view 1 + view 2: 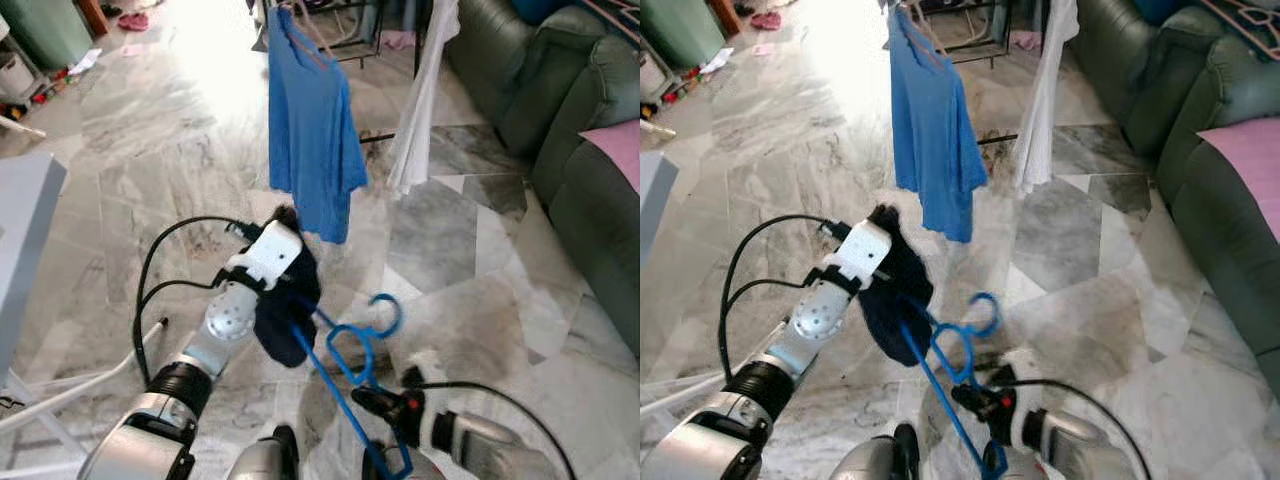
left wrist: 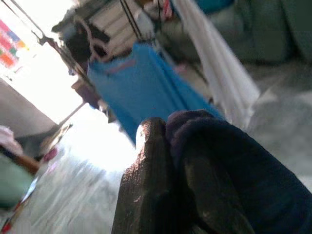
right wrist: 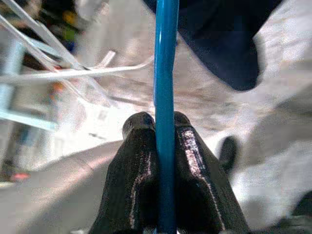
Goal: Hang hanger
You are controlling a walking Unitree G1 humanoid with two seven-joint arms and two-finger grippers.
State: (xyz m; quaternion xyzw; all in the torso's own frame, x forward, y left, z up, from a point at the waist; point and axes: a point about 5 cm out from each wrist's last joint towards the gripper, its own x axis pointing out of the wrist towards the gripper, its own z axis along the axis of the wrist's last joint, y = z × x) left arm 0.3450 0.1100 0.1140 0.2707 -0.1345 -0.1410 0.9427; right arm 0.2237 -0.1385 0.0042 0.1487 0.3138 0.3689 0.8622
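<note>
Right wrist view: right gripper (image 3: 165,134) pinches hanger (image 3: 165,73); left gripper (image 1: 285,255) clamps dark cloth (image 1: 290,310). Thin bar may slip, twisting.

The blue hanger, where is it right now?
The blue hanger is low in the eye views, between both grippers: the right gripper pinches its bar, and the dark cloth held by the left gripper is beside it.
</note>
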